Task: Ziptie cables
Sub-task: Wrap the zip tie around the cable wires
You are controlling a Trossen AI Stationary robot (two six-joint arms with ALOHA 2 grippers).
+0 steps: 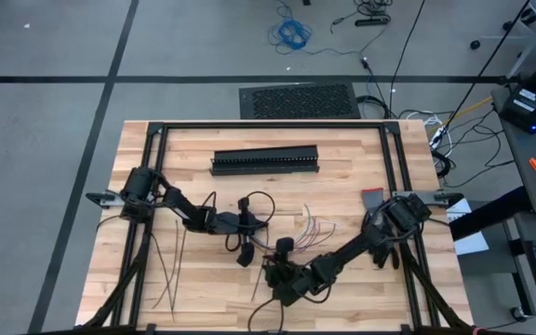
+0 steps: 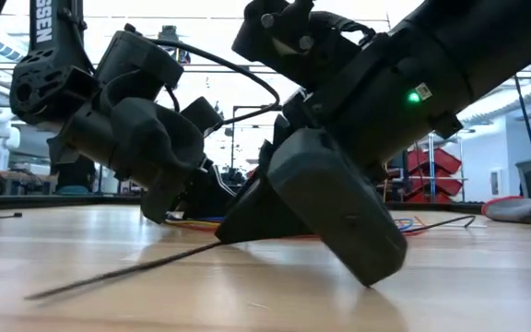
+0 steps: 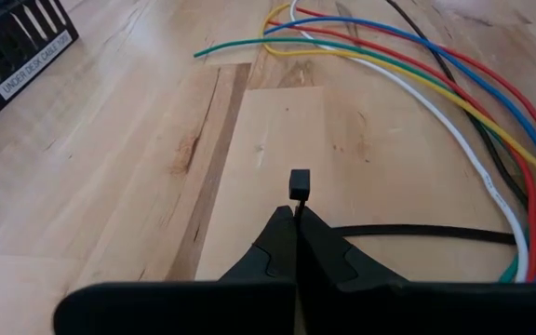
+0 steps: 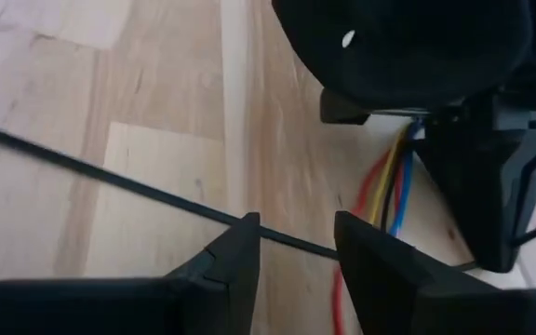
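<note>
Pinching a ziptie (image 3: 299,182) near the cables (image 3: 417,65), left gripper (image 3: 298,216) is closed; right gripper (image 4: 296,244) straddles the same ziptie (image 4: 110,177), part-open.

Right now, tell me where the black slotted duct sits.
In the high view the black slotted duct lies across the table's far middle, beyond both arms and the cables, touching neither.

cables (image 3: 454,102): red, blue, yellow, green, white and black strands
zipties (image 1: 170,265): thin dark strips
ziptie head in the left gripper (image 3: 299,183): black
table (image 1: 342,149): pale wood planks with darker grain streaks and a few knots
duct (image 1: 265,160): black, slotted, with a white label in dark lettering
left gripper (image 3: 298,244): matte black
right gripper (image 4: 296,249): matte black
right arm light (image 2: 414,96): green
floor (image 1: 45,121): grey with dark lines
</note>
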